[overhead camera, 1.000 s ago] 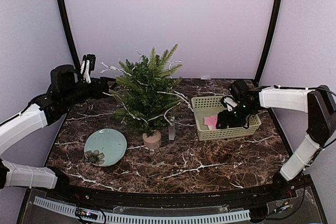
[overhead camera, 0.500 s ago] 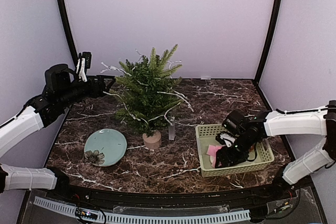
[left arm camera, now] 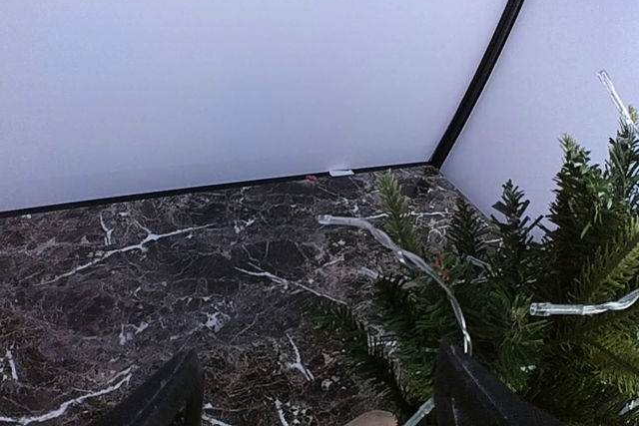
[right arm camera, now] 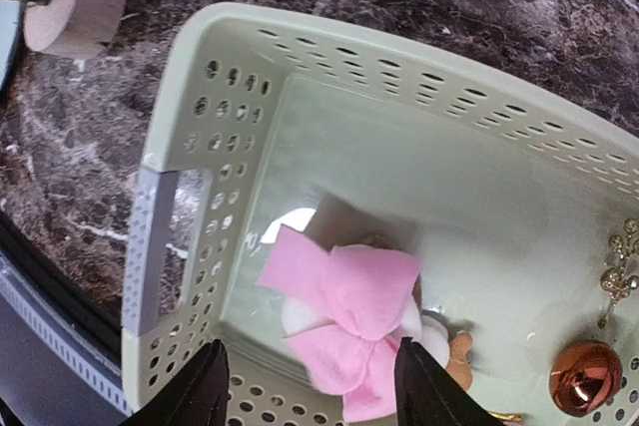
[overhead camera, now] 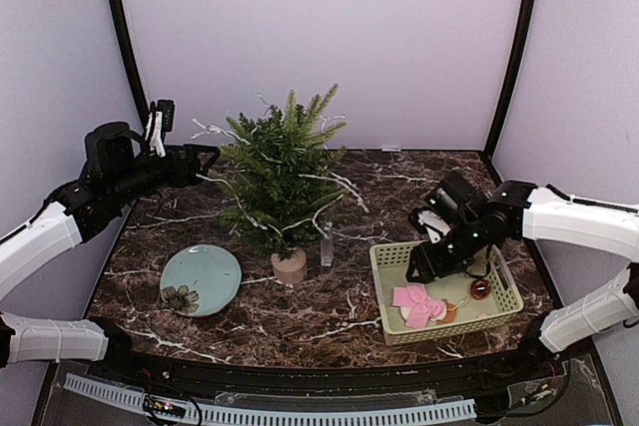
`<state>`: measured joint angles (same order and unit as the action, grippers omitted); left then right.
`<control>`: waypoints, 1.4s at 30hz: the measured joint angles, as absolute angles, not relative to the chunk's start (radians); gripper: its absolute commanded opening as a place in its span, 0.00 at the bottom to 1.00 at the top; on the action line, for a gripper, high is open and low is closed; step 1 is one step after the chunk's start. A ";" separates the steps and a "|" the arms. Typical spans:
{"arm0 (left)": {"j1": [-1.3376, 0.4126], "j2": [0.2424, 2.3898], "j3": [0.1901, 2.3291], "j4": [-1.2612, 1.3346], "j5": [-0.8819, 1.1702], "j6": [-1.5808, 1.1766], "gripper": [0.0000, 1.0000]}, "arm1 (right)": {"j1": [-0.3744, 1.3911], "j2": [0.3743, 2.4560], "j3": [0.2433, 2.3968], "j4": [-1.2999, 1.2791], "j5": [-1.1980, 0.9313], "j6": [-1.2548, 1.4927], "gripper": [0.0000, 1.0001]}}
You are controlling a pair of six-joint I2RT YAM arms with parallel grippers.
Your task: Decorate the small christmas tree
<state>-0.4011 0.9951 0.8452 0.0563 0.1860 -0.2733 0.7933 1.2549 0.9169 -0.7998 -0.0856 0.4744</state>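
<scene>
Right wrist: right tool (right arm camera: 308,346) spread wide above pink bow (right arm camera: 349,316); left tool (left arm camera: 315,361) also spread.

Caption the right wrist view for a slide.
Open jaws of the right arm hover above a pink bow in the green basket.

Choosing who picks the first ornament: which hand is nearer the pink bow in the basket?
Right. The right hand hangs open just above the pink bow inside the green basket. The left hand is far off, beside the upper branches of the small christmas tree.
</scene>
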 measured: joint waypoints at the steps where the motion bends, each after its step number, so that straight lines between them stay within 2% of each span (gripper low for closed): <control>1: -0.402 0.995 0.845 0.052 0.186 -0.273 0.81 | 0.793 1.277 0.917 -0.799 -0.072 0.463 0.58; 6: -0.402 0.994 0.848 0.035 0.187 -0.273 0.81 | 0.792 1.367 0.916 -0.801 -0.021 0.410 0.55; 15: -0.402 0.992 0.848 0.012 0.191 -0.273 0.81 | 0.792 1.374 0.844 -0.799 -0.045 0.374 0.52; 17: -0.401 0.992 0.848 0.008 0.192 -0.272 0.81 | 0.791 1.389 0.844 -0.799 -0.046 0.373 0.46; 20: -0.402 0.992 0.848 0.005 0.192 -0.269 0.81 | 0.789 1.430 0.844 -0.793 -0.050 0.367 0.28; 24: -0.402 0.992 0.848 0.005 0.191 -0.270 0.81 | 0.787 1.449 0.846 -0.783 -0.052 0.353 0.11; 29: -0.402 0.992 0.849 -0.018 0.179 -0.277 0.81 | 0.785 1.429 0.891 -0.783 -0.048 0.337 0.01; 36: -0.399 0.995 0.879 -0.102 0.134 -0.297 0.81 | 0.785 1.342 1.024 -0.793 -0.014 0.304 0.00; 42: -0.384 0.958 0.836 -0.144 0.125 -0.379 0.74 | 0.785 1.266 1.049 -0.794 0.008 0.262 0.00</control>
<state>-0.3840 0.9581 0.8356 -0.1444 0.1246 -0.3790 0.7853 1.2659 1.0492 -0.7937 0.0082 0.2623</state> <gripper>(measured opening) 0.781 0.023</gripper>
